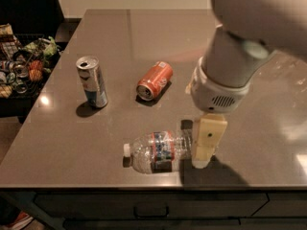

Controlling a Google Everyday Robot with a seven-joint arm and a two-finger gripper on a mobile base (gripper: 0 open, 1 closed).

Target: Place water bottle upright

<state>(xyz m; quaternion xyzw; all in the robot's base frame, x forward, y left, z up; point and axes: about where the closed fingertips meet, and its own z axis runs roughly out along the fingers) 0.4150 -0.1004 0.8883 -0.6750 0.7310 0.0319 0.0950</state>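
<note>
Presently the water bottle [160, 151] lies on its side near the front edge of the table [120, 42], white cap pointing left. The gripper [205, 150] hangs at the bottle's right end, covering its base; whether it is parted or clamped cannot be told. Farther back, a slim can [92, 81] stands upright on the left and an orange can [154, 80] lies on its side.

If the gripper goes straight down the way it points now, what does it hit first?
Probably the water bottle: the gripper points down over the lying bottle's base end. Depth is unclear, so it might slip just past it and meet the table instead.
</note>
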